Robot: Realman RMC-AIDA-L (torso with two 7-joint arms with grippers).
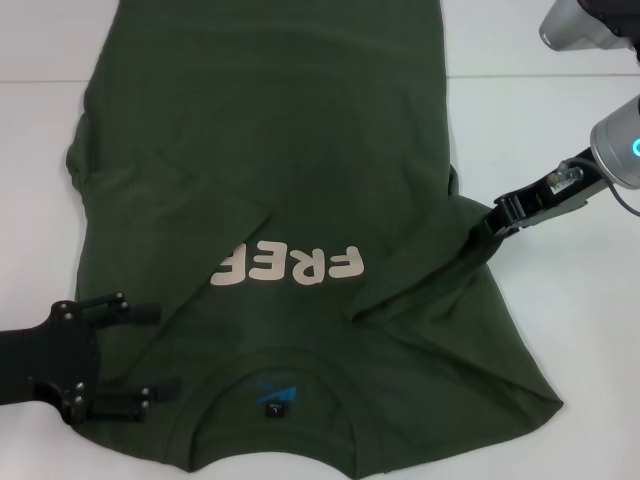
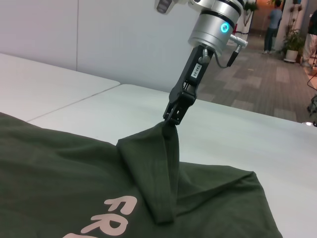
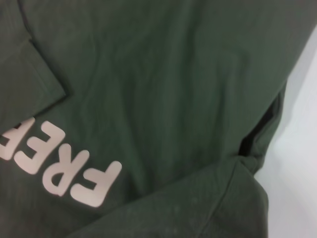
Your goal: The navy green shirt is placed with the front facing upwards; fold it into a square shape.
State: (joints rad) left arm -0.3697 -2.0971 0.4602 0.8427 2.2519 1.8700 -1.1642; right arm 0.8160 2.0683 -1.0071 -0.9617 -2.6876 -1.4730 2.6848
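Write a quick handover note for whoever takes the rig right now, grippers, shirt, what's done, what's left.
Right gripper: closing on the navy green shirt's right sleeve.
Left gripper: open, over the shirt's left shoulder area near the collar, holding nothing.
Shirt: front up, pale lettering showing, blue neck label visible at the neck nearest the robot.
Done: left side already folded in over the chest, covering the end of the lettering; right sleeve being grasped.
Left: bring the right sleeve across, then fold lengthwise into a square.

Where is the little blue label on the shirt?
In the head view the blue neck label sits inside the collar of the navy green shirt, at the near edge, just below the FREE lettering.
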